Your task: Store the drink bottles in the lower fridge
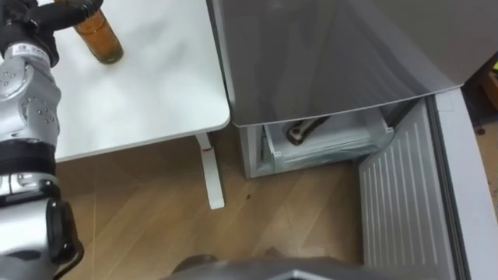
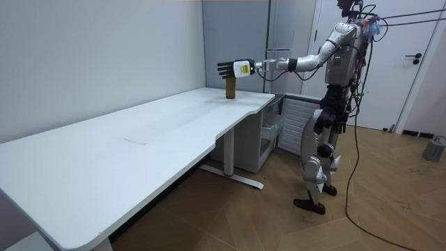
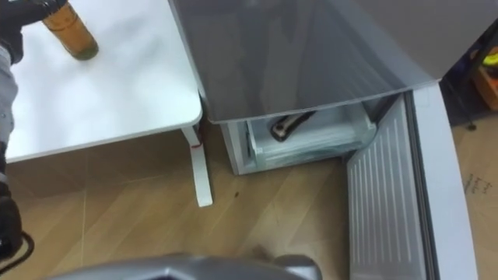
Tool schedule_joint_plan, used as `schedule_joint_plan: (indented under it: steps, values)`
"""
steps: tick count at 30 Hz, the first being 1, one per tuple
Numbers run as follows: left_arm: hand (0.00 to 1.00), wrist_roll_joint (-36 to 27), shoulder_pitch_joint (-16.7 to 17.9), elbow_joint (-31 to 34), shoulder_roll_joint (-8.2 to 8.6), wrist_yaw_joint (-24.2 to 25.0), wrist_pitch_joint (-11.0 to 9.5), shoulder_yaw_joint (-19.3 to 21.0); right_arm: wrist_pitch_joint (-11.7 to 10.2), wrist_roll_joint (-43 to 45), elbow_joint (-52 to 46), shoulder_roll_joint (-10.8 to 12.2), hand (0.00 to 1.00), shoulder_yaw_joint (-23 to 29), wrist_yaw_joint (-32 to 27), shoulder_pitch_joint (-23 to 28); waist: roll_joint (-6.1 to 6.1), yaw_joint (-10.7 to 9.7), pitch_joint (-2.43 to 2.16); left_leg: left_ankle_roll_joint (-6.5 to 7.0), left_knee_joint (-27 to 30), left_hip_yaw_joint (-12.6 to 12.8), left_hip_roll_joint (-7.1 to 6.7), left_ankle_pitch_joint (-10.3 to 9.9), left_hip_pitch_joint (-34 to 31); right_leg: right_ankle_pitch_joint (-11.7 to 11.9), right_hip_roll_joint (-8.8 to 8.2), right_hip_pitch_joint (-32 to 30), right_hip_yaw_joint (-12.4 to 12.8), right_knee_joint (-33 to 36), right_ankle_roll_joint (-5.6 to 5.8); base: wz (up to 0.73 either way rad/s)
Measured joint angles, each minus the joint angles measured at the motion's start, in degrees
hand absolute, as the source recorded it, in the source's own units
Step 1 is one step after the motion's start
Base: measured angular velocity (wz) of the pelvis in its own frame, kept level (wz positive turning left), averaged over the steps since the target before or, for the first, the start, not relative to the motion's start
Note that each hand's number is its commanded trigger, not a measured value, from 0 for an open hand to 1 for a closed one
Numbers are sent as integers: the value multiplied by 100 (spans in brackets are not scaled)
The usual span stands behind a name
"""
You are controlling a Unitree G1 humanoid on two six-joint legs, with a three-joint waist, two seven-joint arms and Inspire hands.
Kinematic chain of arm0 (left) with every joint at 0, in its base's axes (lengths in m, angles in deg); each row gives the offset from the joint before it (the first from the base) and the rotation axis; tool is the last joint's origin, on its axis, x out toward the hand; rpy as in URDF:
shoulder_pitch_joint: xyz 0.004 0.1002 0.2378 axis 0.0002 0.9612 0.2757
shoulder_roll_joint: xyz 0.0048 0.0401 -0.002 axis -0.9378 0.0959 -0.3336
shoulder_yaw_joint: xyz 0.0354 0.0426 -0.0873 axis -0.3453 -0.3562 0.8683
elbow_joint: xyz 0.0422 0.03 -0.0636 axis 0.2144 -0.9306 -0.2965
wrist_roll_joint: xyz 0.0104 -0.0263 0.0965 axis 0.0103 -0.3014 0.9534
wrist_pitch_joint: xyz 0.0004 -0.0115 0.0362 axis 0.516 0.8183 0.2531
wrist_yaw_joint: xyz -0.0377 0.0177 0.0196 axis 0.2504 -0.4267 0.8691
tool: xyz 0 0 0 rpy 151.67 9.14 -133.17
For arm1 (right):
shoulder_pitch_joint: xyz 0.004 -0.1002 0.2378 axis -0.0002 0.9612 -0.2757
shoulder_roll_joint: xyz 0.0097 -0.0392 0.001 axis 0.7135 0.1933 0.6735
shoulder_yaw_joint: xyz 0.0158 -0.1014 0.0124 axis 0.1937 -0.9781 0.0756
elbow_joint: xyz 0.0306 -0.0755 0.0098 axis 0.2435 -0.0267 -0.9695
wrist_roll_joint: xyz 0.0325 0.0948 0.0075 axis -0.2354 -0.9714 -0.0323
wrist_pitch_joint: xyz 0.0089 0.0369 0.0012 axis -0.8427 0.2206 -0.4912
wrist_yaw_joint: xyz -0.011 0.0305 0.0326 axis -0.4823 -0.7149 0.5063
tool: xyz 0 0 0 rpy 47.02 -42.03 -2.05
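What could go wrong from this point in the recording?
The left hand reaches the amber cylindrical bottle at full stretch, open fingers at its top: a nudge might topple it on the white table. The open grey lower fridge door stands beside the robot; turning with the bottle might bump it.
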Motion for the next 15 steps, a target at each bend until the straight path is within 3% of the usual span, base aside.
schedule_joint_plan:
  steps: [5, 15]
  values:
    - [0, -131, -401, -295, -112, -43, -6, -128, -14, -25, 11, -15, 0, -198, 14, -116, -83, -1, -14, 10, 189, -84, 28, -6, -246, 11, 16, -175, -63, 71, -12, 7]
    - [0, -329, -828, -868, -243, -155, -9, -576, -92, -77, 2, -46, 0, -444, -30, -272, -28, -27, 17, 25, 291, -88, 54, 3, -556, 57, 31, -479, -41, 136, -17, 0]
